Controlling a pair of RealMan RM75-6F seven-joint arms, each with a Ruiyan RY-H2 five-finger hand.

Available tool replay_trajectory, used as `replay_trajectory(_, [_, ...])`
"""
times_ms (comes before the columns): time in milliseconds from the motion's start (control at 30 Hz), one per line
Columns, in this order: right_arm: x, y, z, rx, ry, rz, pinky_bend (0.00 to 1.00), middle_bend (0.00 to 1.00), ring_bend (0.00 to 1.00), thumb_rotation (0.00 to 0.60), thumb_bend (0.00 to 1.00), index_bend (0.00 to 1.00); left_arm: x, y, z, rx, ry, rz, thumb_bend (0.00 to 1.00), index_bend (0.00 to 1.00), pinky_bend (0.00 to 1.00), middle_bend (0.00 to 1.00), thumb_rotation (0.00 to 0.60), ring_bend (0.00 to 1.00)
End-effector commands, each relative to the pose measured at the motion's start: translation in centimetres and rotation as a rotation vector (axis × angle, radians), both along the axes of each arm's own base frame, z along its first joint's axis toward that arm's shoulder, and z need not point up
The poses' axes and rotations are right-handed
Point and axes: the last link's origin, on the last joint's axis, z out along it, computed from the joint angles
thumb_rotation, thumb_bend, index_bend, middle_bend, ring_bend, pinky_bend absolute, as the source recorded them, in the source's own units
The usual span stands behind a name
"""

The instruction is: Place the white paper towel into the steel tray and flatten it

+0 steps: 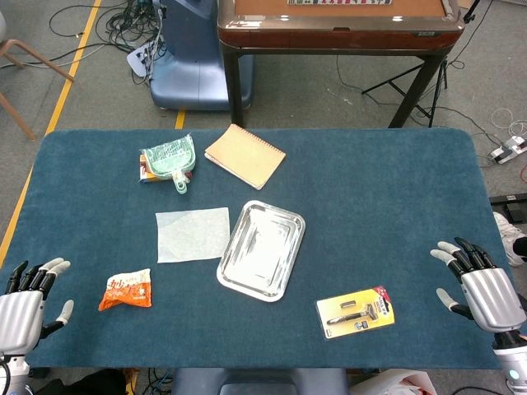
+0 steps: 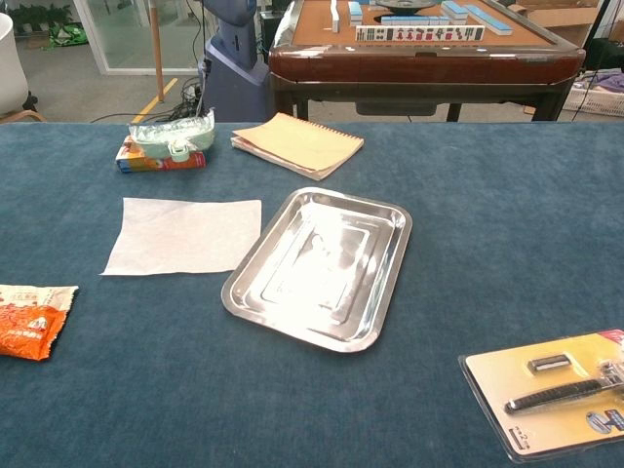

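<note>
A white paper towel lies flat on the blue table, just left of the steel tray, which has nothing in it. My left hand hovers at the table's front left corner, fingers spread and holding nothing. At the front right edge my right hand is likewise open with fingers apart. Both hands are far from the towel and tray. Neither hand shows in the chest view.
An orange snack packet lies front left. A razor in a yellow blister pack lies front right. A tan spiral notebook and a green dustpan on a small box sit at the back.
</note>
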Motion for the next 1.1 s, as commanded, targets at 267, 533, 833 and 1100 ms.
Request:
replay_trajectory(267, [0.4, 0.2, 0.6, -0.025, 0.004, 0.016, 0.18, 0.2, 0.08, 0.6, 0.26, 0.25, 0.0, 0.4, -0.2, -0.019, -0.003, -0.034, 0.3, 0.22, 0.04, 0.2, 0.6, 0.16])
replay_trajectory(533, [0.6, 0.3, 1.5, -0.052, 0.014, 0.021, 0.18, 0.2, 0.08, 0.6, 0.26, 0.25, 0.5, 2.7, -0.9, -0.074, -0.002, -0.102, 0.3, 0.23, 0.04, 0.2, 0.6, 0.16])
replay_trajectory(833, [0.6, 0.3, 1.3, -0.043, 0.013, 0.015, 0.18, 0.2, 0.08, 0.6, 0.26, 0.25, 1.1, 7.4, -3.7, -0.194, 0.037, -0.212, 0.3, 0.26, 0.04, 0.2, 0.6, 0.17])
replay_trajectory(1100, [0.5, 0.2, 1.3, -0.041, 0.018, 0.004, 0.18, 0.2, 0.08, 0.6, 0.26, 0.25, 1.2, 11.2, -6.7, -0.279, 0.073, -0.231, 0.3, 0.27, 0.04, 0.2, 0.6, 0.17])
